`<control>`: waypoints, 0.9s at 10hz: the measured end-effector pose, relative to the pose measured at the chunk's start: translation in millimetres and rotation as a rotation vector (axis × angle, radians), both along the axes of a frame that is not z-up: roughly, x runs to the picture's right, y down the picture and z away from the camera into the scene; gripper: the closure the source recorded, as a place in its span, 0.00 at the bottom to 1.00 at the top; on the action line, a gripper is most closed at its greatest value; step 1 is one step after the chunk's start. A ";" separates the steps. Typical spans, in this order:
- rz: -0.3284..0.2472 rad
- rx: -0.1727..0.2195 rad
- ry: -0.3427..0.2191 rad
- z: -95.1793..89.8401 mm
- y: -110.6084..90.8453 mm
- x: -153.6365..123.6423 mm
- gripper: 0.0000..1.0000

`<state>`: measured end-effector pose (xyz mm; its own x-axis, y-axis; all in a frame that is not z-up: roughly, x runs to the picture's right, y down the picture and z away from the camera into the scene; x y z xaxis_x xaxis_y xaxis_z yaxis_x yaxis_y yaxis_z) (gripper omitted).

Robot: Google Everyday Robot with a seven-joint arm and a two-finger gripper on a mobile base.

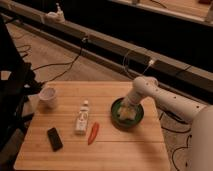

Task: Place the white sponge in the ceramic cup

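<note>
Wooden tabletop (115, 152) over a floor strewn with cables. The white arm's gripper (125, 106) dips into the green bowl (140, 118) on the table's right side, right at the white sponge (124, 116) lying inside; whether it grips the sponge cannot be told. Left of the bowl lie a red chili (93, 133), a white tube (82, 119) and a black slab (55, 138). The ceramic cup (48, 97) stands well apart, far left.
</note>
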<state>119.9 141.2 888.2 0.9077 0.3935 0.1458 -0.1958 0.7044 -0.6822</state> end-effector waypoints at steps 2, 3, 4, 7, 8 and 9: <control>-0.003 0.002 -0.003 -1.2 0.6 -2.0 0.74; -0.005 0.007 -0.005 -2.7 -1.0 -3.0 0.84; -0.006 0.018 -0.005 -5.8 -5.8 -3.1 0.94; 0.020 0.085 -0.029 -32.6 -42.4 -8.5 1.00; 0.060 0.110 -0.061 -48.1 -60.3 -16.1 1.00; 0.105 0.130 -0.100 -62.3 -76.2 -24.7 1.00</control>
